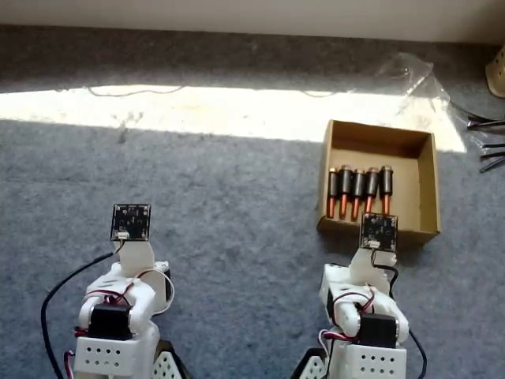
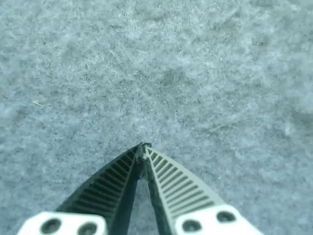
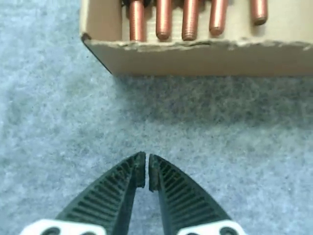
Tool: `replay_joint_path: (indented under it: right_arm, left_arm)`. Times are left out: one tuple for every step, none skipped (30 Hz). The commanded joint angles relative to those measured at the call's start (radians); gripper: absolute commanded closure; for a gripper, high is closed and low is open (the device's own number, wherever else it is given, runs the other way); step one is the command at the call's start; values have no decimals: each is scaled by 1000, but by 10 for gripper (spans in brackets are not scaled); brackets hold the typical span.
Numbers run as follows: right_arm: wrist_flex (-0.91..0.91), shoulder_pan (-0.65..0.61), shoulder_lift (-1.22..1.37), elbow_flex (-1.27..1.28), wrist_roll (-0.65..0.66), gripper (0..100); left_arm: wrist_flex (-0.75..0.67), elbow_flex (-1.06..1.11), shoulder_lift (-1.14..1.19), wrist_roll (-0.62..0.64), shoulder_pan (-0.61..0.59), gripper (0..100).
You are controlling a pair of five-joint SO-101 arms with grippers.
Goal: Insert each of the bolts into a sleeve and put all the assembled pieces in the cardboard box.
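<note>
The cardboard box (image 1: 424,178) sits on the grey carpet at the right. Several assembled pieces (image 1: 359,189), copper bolts in dark sleeves, lie side by side inside it; their copper ends (image 3: 163,19) show behind the box's near wall (image 3: 195,56). My right gripper (image 3: 146,169) hovers over bare carpet just short of that wall, shut with nothing in it. The right arm (image 1: 367,316) stands just in front of the box. My left gripper (image 2: 143,149) is shut and empty above bare carpet. The left arm (image 1: 126,304) stands at the lower left.
A strip of bright sunlight (image 1: 197,110) crosses the carpet behind the arms. A clear plastic bag (image 1: 414,75) and dark tool tips (image 1: 485,142) lie beyond the box at the far right. Open carpet lies between the two arms.
</note>
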Motion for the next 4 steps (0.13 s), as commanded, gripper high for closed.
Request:
replay_joint_path:
  right_arm:
    - [5, 10, -10, 116, -8, 993]
    - [5, 10, -10, 116, -8, 993]
    - [5, 10, -10, 116, -8, 993]
    - [5, 10, -10, 116, -8, 993]
  left_arm:
    - [3, 22, -1, 5, 21, 994]
    - [3, 22, -1, 5, 21, 994]
    - [3, 22, -1, 5, 21, 994]
    - [3, 22, -1, 5, 21, 994]
